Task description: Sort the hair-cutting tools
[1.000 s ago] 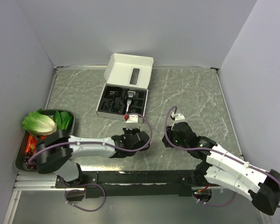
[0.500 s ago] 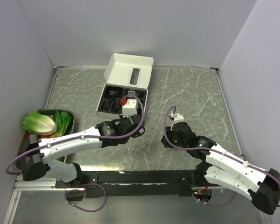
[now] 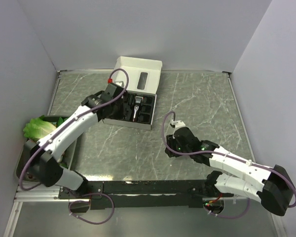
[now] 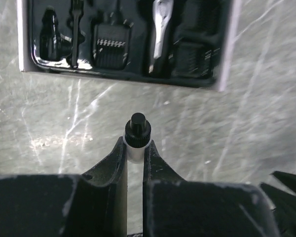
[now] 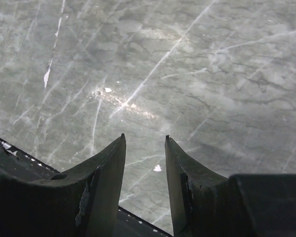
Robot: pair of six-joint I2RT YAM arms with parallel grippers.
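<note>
One white box [image 3: 130,69]; one clipper [image 3: 136,109] lying in it; one toothed comb piece [image 4: 111,47] shows plainly, and there look to be three or four more black pieces around it, though black on black they are hard to tell apart; one small bottle [image 4: 137,139] with one black cap; one metal tray [image 3: 18,168]; one head of lettuce [image 3: 39,129]; two robot arms, the left arm [image 3: 69,131] and the right arm [image 3: 237,165].
</note>
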